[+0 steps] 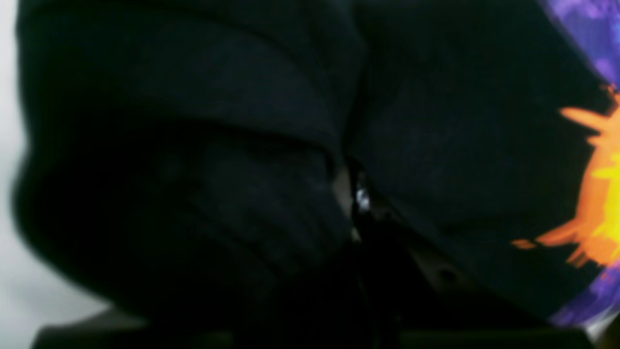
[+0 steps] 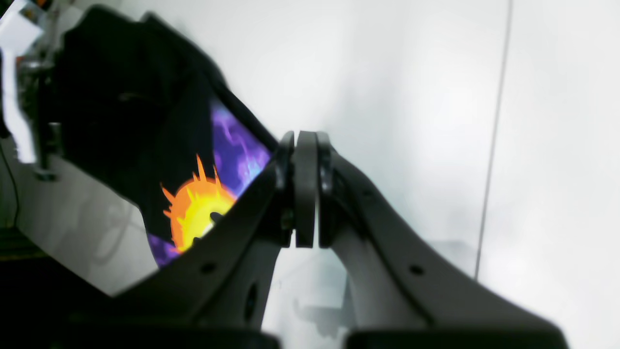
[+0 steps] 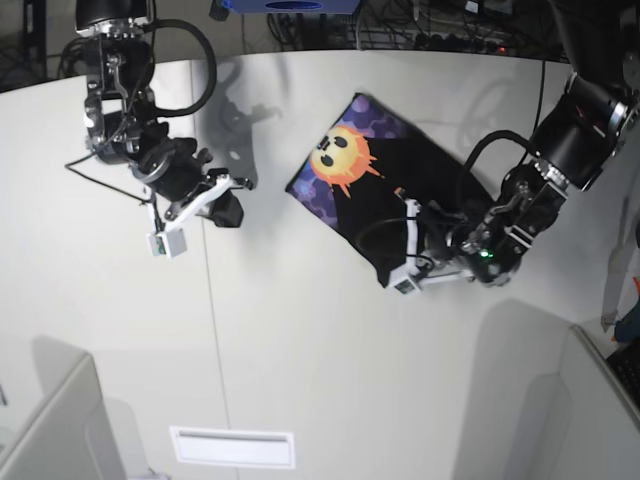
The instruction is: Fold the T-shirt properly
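Note:
The black T-shirt (image 3: 400, 185) lies folded right of the table's middle, its orange-yellow sun face (image 3: 340, 155) on purple turned up at the far left corner. My left gripper (image 3: 398, 255) is raised above the table at the shirt's near edge. In the left wrist view black cloth (image 1: 232, 160) fills the frame and bunches into a crease around the gripper (image 1: 356, 203), whose jaws are mostly hidden and look closed on the fabric. My right gripper (image 3: 228, 208) hangs over bare table left of the shirt, its fingers (image 2: 306, 189) pressed together with nothing between them.
The white table (image 3: 300, 350) has a thin seam running front to back on its left side. A white slot (image 3: 232, 447) lies near the front edge. Grey panels stand at both front corners, and cables run along the curved back edge.

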Controlling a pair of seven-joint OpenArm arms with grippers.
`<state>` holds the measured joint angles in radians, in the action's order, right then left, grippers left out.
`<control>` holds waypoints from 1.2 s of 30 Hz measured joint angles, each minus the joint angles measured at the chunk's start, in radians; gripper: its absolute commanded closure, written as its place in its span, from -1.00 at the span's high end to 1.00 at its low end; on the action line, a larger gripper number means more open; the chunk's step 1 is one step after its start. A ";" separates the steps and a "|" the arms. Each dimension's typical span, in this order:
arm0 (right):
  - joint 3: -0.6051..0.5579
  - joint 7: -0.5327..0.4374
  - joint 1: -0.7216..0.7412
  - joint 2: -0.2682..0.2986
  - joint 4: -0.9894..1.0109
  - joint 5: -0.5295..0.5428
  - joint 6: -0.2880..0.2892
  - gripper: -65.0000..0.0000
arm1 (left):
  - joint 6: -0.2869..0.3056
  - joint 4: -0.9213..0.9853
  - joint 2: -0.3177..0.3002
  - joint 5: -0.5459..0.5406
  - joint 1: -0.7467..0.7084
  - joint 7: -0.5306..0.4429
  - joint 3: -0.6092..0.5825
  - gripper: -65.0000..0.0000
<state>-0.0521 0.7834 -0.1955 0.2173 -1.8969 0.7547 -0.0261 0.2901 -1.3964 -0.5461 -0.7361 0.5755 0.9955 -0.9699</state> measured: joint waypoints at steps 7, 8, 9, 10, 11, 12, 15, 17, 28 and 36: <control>0.047 -0.003 -0.025 -0.006 0.031 -0.002 0.001 -1.00 | -0.004 -0.121 0.096 0.396 0.091 -0.093 -0.370 -1.00; 0.071 -0.002 -0.032 -0.008 0.037 -0.002 0.001 -1.00 | -0.002 -0.125 0.113 0.432 0.083 -0.106 -0.377 -1.00; 0.097 -0.002 -0.040 -0.009 0.041 0.000 0.001 -1.00 | 0.001 -0.126 0.127 0.480 0.071 -0.122 -0.380 -1.00; 0.121 -0.002 -0.050 -0.006 0.043 -0.009 0.000 -1.00 | 0.013 -0.126 0.140 0.528 0.057 -0.135 -0.379 -1.00; 0.142 -0.006 -0.059 -0.004 0.043 -0.015 -0.003 -1.00 | 0.046 -0.126 0.151 0.560 0.050 -0.152 -0.379 -1.00; 0.156 -0.009 -0.068 -0.003 0.044 -0.014 -0.003 -1.00 | 0.081 -0.125 0.160 0.583 0.044 -0.162 -0.378 -1.00; 0.190 -0.001 -0.094 -0.011 0.045 -0.005 -0.003 -1.00 | 0.148 -0.122 0.192 0.654 0.019 -0.154 -0.360 -1.00; 0.208 -0.002 -0.102 -0.013 0.045 -0.003 -0.002 -1.00 | 0.163 -0.128 0.195 0.692 -0.020 -0.162 -0.314 -1.00; 0.209 -0.004 -0.104 -0.011 0.045 -0.003 -0.002 -1.00 | 0.261 -0.133 0.216 0.699 -0.061 -0.081 -0.222 -1.00; 0.209 -0.002 -0.104 -0.011 0.045 -0.003 -0.003 -1.00 | 0.260 -0.135 0.212 0.702 -0.070 -0.076 -0.222 -1.00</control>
<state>0.1570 0.7818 -0.2996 0.2062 -1.8519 0.7517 -0.0288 0.5503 -1.5318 -0.3336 -0.0341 0.5056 0.9199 -1.1915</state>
